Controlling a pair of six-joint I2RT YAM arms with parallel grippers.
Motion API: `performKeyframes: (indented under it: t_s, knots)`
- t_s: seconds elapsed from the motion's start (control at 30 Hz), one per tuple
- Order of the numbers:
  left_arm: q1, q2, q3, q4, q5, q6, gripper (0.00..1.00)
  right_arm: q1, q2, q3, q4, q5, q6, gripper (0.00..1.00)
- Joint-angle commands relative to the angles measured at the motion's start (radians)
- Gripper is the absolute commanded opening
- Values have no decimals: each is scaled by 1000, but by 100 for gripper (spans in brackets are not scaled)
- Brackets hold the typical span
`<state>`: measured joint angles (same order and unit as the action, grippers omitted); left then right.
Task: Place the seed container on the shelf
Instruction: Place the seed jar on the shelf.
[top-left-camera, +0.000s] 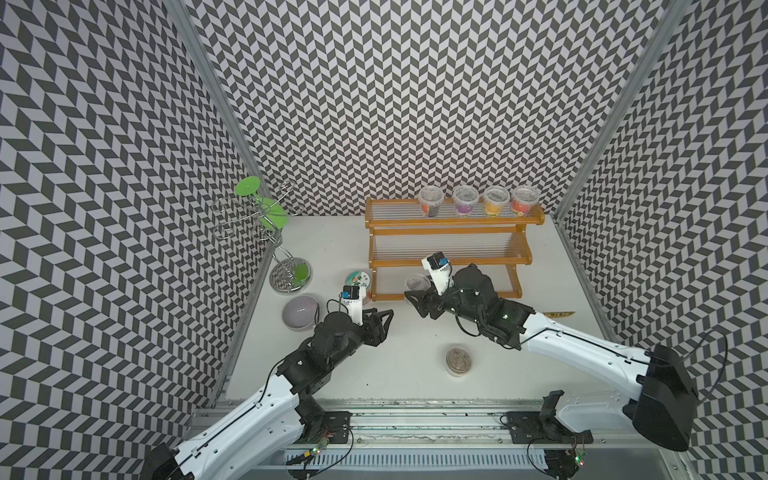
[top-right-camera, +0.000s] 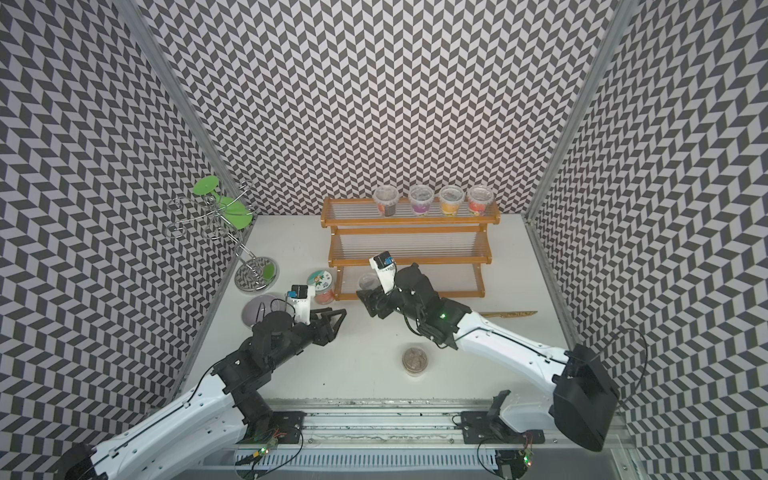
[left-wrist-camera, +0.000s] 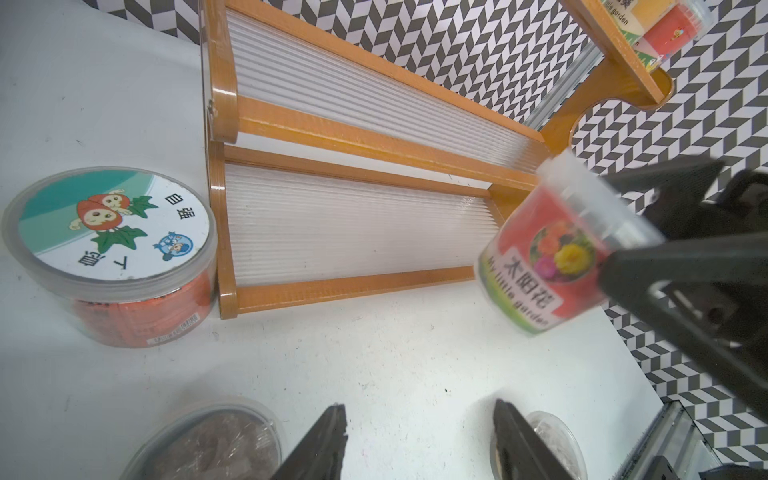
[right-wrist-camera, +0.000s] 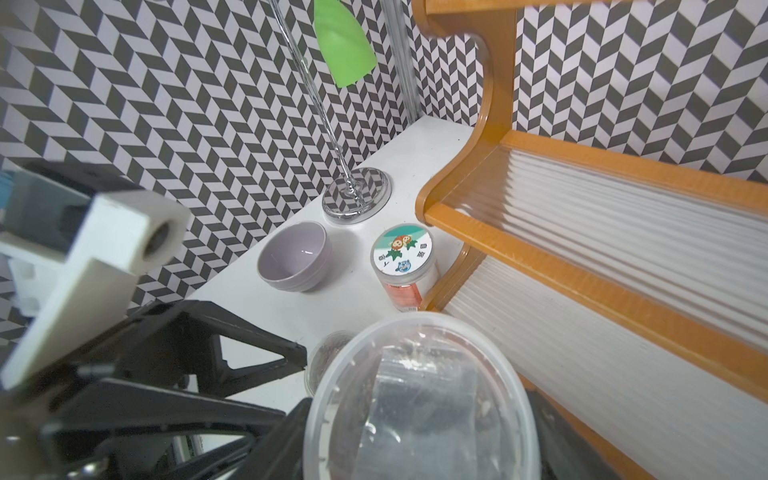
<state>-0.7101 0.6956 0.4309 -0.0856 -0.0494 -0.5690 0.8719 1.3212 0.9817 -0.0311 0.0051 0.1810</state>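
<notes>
glossy wooden shelf (top-left-camera: 451, 224), clear plastic seed container (left-wrist-camera: 555, 253), shiny metal stand (top-left-camera: 283, 279)

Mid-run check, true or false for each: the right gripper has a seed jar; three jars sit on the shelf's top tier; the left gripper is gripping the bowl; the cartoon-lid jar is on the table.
1. The right gripper holds a seed jar. True.
2. The top tier of the shelf carries three jars. False: four jars stand there.
3. The left gripper grips the bowl. False: its jaws are open and empty, apart from the bowl.
4. The cartoon-lid jar stands on the table, beside the shelf. True.
</notes>
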Motion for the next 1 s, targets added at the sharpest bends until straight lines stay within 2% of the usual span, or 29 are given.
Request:
performKeyframes:
  t_s: [0.0,0.4,0.57,0.73,0.97]
  knots:
    - [11,15,41,39,-2,29,61,-3,-3,86,-23,51,-3,74]
    - [38,115,128,158,26,93,64,-3,124,359,-86,110,-42,74]
    - [113,202,199,205,109,94,64,-11,213,477,-97,133,-58,74]
    - [223,274,244,274,241,45,64,-25,302,608,-112,147,-39,75]
    - [294,344,298,346,301,-13,63,-29,409,770,-117,221,-28,75]
